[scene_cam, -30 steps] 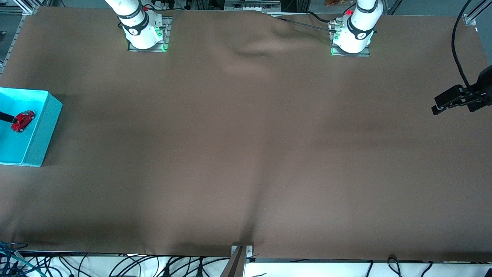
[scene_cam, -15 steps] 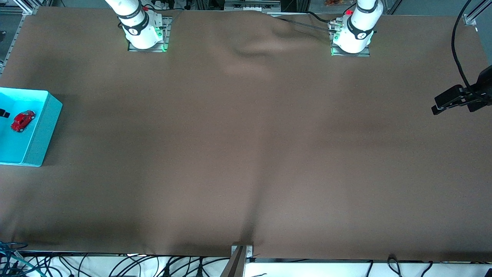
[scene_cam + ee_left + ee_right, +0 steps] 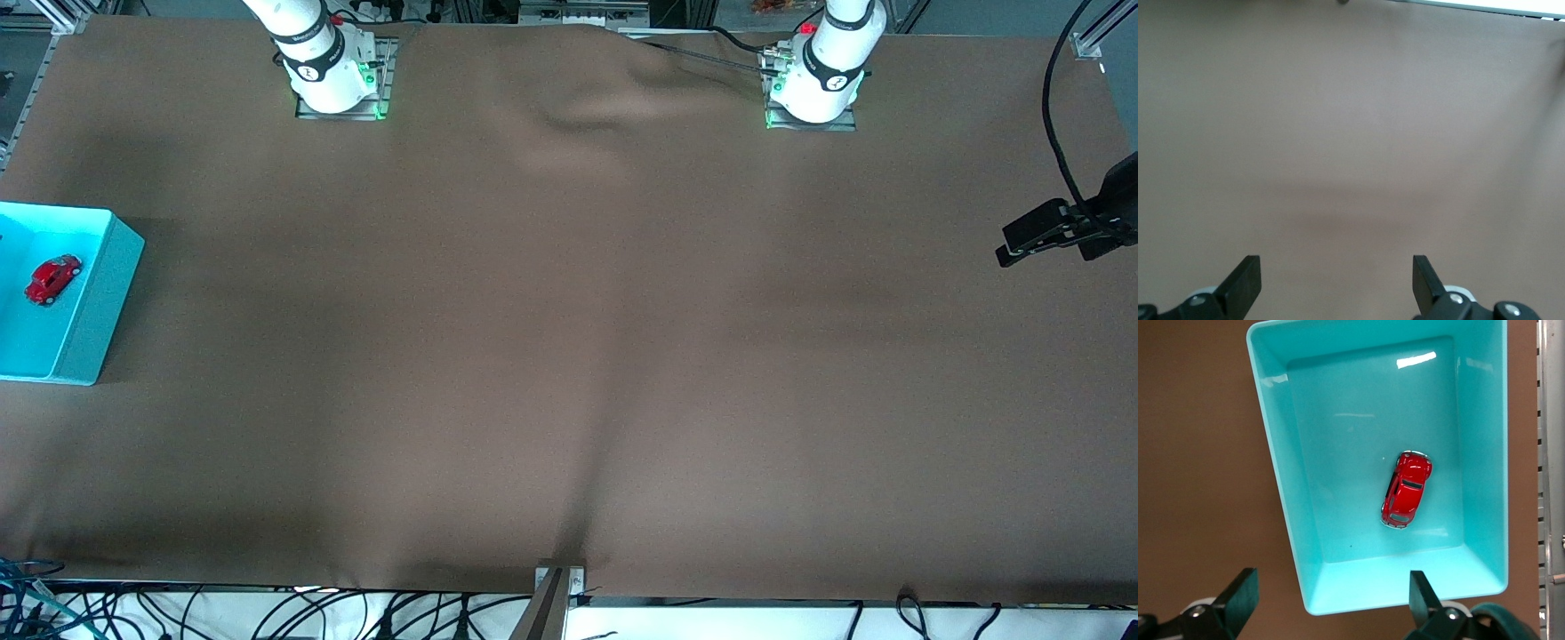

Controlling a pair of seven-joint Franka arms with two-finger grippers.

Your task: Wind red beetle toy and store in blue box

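Blue box (image 3: pixel 98 293) cut off by front view's edge; right wrist view crops one corner.

Red beetle toy (image 3: pixel 1405 489): glossy, smooth finish. Blue box (image 3: pixel 1297 540): shiny smooth plastic with highlights. Bench (image 3: pixel 569 356): covered in matt brown cloth, slightly wrinkled.

White arms (image 3: pixel 311 53), black fingers (image 3: pixel 1245 283)
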